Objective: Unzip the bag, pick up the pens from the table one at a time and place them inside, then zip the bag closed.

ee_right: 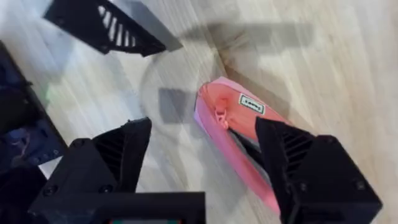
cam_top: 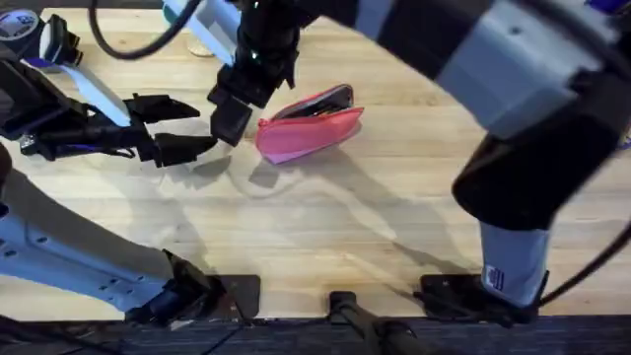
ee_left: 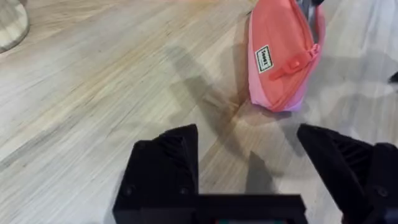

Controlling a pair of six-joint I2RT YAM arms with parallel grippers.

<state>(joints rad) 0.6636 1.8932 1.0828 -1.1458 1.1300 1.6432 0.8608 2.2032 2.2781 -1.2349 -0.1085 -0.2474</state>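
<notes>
With the bag (cam_top: 311, 128) lying on the desk (cam_top: 325, 237) at upper centre, both the left end effector (cam_top: 182, 128) and right end effector (cam_top: 229, 108) are hovering apart, needing one to pin the fabric while the other pulls the zipper tab (ee_left: 298, 62).

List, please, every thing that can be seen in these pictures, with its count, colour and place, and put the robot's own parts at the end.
pink-red fabric pencil pouch: one, pink-red with a lighter pink base and a small white label, lying on the table a little beyond its middle; its zipper pull shows at the end near the grippers.
light wooden plank table: one, pale wood with visible grain, under everything.
left gripper: one, black, open, left of the pouch and apart from it.
right gripper: one, black, open, above the pouch's left end.
</notes>
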